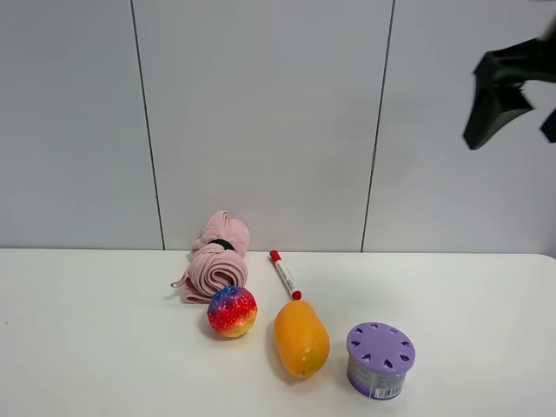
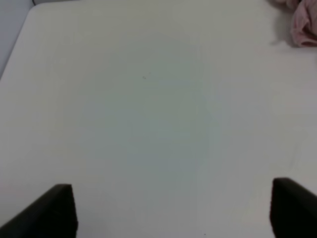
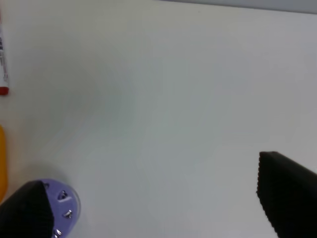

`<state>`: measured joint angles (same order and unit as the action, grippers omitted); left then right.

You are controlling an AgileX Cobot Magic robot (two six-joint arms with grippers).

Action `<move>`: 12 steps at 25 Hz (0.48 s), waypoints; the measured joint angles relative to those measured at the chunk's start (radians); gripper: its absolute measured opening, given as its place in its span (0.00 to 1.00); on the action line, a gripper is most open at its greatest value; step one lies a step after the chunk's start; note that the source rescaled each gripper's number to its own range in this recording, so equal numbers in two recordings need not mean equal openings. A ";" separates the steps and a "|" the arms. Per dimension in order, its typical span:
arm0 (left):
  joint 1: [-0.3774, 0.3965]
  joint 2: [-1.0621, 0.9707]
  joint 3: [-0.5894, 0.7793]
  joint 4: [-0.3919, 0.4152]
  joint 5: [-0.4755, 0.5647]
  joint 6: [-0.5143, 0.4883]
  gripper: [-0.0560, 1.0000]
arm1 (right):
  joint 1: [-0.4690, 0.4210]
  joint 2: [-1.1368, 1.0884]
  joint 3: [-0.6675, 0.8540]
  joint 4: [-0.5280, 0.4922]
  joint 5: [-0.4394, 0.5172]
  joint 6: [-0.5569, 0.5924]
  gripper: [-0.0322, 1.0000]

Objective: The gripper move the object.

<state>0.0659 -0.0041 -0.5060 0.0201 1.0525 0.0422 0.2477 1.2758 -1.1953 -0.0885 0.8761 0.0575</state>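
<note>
A: The rolled pale pink towel bundle (image 1: 215, 265) w/ black band?
B: It's lying at the white tabletop's (image 1: 87, 347) rear, just behind the rainbow-coloured ball (image 1: 232, 311).
A: Grippers?
B: Both are gaping wide, gripping nothing: left gripper (image 2: 173, 213) & right gripper (image 3: 158, 208).

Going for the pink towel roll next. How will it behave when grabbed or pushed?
The pink towel roll looks soft, so it will probably squash and sag. The black band cinches only its middle, so the ends may flop. Pushed, it likely drags rather than rolls, perhaps nudging the rainbow ball beside it.
</note>
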 joint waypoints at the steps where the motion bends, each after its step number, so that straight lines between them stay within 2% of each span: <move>1: 0.000 0.000 0.000 0.000 0.000 0.000 1.00 | -0.016 -0.056 0.037 0.000 -0.005 -0.003 0.98; 6: 0.000 0.000 0.000 0.000 0.000 0.000 1.00 | -0.091 -0.213 0.191 -0.002 0.063 -0.020 0.98; 12: 0.000 0.000 0.000 0.000 0.000 0.000 1.00 | -0.098 -0.438 0.326 0.010 0.072 -0.039 0.98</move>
<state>0.0659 -0.0041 -0.5060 0.0201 1.0525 0.0422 0.1498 0.8377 -0.8691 -0.0790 0.9483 0.0183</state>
